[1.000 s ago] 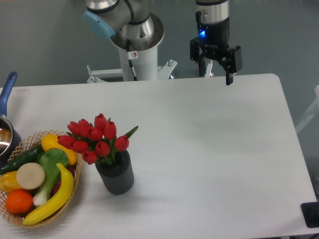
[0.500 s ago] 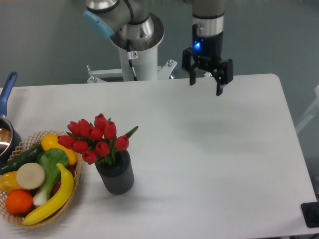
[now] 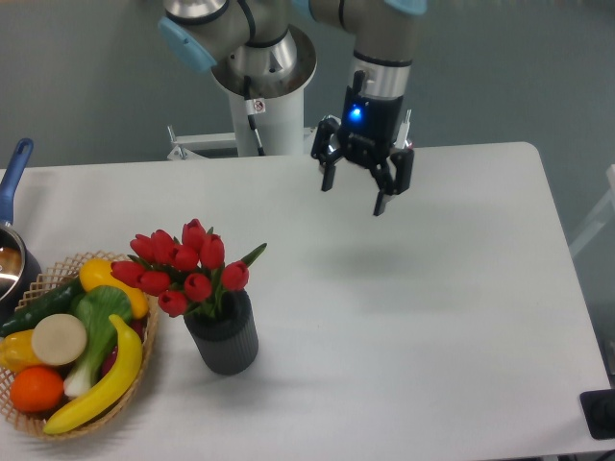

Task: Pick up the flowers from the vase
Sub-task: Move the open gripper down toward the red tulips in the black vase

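The flowers (image 3: pixel 183 267), a bunch of red tulip buds with green leaves, stand in the vase (image 3: pixel 223 336), a short dark grey ribbed pot near the table's front left. My gripper (image 3: pixel 353 196) hangs above the table's far middle, well up and to the right of the flowers. Its two black fingers are spread apart with nothing between them, so it is open.
A wicker basket (image 3: pixel 29 408) of fruit and vegetables sits right beside the vase on its left. A pot with a blue handle (image 3: pixel 13 178) pokes in at the left edge. The arm's white base (image 3: pixel 269 106) stands behind the table's far edge.
The gripper has moved left and toward the front, lower over the table, closing some of the distance to the flowers. Its fingers stay spread. The flowers and vase have not moved.
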Motion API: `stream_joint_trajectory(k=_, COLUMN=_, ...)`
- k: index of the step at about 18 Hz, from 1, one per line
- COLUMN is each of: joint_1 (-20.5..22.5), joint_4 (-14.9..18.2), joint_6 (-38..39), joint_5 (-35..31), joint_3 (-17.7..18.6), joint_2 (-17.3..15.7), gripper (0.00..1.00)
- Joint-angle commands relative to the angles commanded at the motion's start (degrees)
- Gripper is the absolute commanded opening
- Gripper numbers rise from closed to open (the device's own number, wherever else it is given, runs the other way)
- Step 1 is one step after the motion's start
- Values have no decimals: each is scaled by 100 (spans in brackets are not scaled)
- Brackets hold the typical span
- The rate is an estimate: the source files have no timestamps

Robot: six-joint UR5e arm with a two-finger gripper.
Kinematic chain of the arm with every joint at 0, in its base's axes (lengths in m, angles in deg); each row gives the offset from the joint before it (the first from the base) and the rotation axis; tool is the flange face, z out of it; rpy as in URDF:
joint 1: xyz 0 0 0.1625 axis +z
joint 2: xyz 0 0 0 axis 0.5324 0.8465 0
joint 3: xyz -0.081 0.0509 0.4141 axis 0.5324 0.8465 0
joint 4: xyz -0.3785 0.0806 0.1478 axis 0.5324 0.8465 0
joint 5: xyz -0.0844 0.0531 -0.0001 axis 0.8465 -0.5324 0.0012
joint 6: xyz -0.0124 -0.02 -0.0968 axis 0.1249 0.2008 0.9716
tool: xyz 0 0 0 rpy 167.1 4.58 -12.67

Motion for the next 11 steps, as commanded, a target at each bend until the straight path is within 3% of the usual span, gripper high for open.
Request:
stream_joint_trajectory(k=8, joint_1=-159, joint_4=0, joint_6=9, joint_5=1326, joint_3=105, joint_2=255, gripper=100)
stream_joint_trajectory(k=11, joint_1=-263, joint_4=-9, joint_6=0, joint_5=1512, joint_3=106, joint_2=325, gripper=100)
